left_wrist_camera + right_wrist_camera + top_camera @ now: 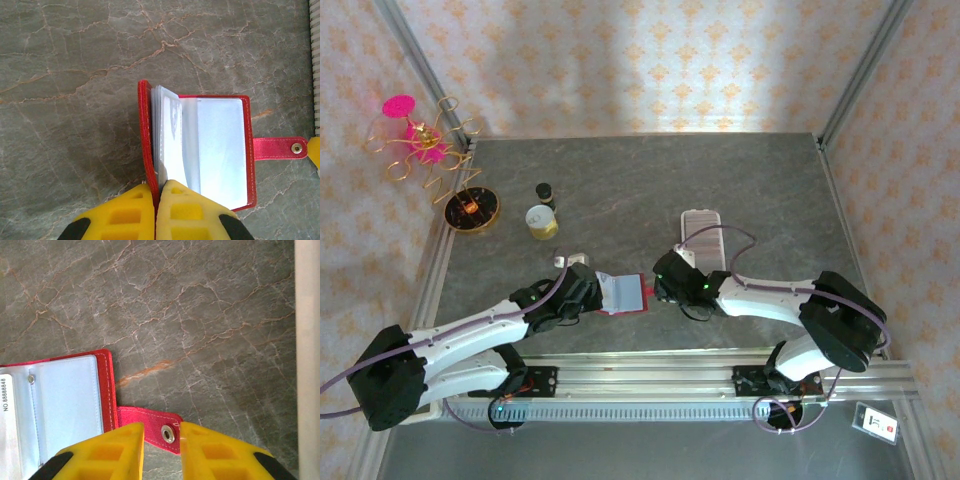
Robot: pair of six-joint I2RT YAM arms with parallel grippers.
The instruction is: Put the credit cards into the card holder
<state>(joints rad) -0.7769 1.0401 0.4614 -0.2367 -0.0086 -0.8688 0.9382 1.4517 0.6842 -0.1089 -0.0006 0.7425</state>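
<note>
The red card holder (628, 295) lies open on the table between my two grippers, its pale clear sleeves (220, 145) facing up. My left gripper (156, 187) is shut on its left red cover (144, 130), which stands upright. The strap (150, 420) with its metal snap (167, 433) lies flat between the fingertips of my right gripper (161, 430), whose jaws stand a little apart around the strap's end. A white card with a printed number (5, 425) sits in a sleeve. A pale ribbed case lies on the table beyond the right gripper.
A small dark bottle (545, 192), a yellow-and-white jar (541, 222) and a small metal piece (563, 260) stand behind the left arm. A gold wire ornament with pink flowers (418, 140) on a black dish (472, 211) sits far left. A pale rail (306, 355) borders the table.
</note>
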